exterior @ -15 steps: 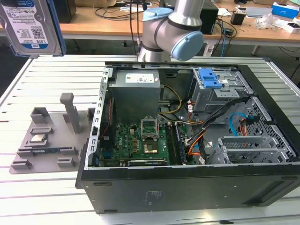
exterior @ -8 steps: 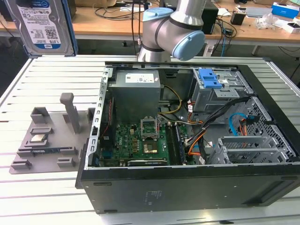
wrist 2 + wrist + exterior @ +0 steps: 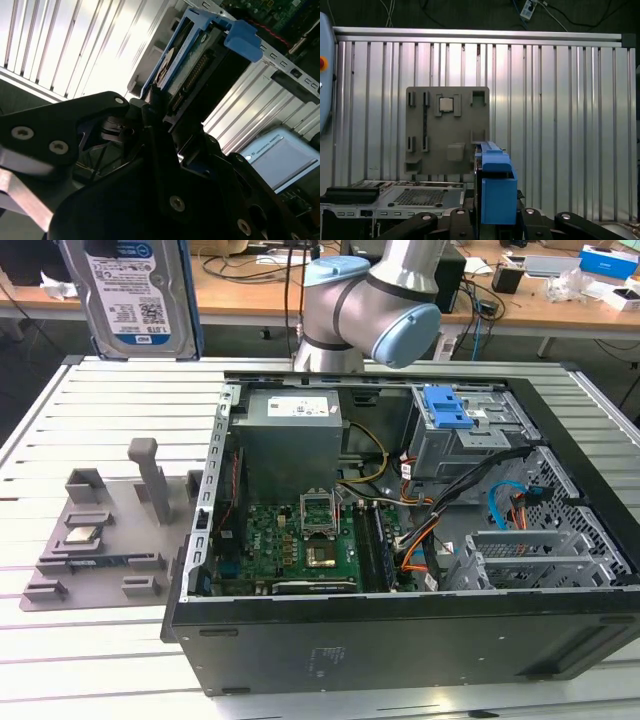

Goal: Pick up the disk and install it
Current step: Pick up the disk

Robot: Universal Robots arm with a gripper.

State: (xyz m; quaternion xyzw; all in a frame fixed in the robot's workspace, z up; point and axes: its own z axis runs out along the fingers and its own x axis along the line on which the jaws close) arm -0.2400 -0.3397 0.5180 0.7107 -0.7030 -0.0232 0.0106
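Observation:
The disk [image 3: 135, 295] hangs high above the slatted table at the exterior view's left, upright, with its white-and-blue label facing the camera and a blue bracket along its edges. In the first wrist view the bracket's blue end [image 3: 496, 195] stands edge-on between the black fingers of my gripper [image 3: 492, 220]. The second wrist view shows the disk [image 3: 186, 65] clamped in my gripper [image 3: 155, 107], its connector side in view. My gripper is shut on the disk. The open computer case [image 3: 400, 530] lies to the exterior view's right of the disk.
A grey metal drive cage with a blue latch [image 3: 447, 408] sits in the case's far right corner, next to cables and the power supply [image 3: 290, 435]. A grey fixture plate [image 3: 100, 530] with a small chip [image 3: 80, 535] lies left of the case. The arm's base [image 3: 360, 305] stands behind the case.

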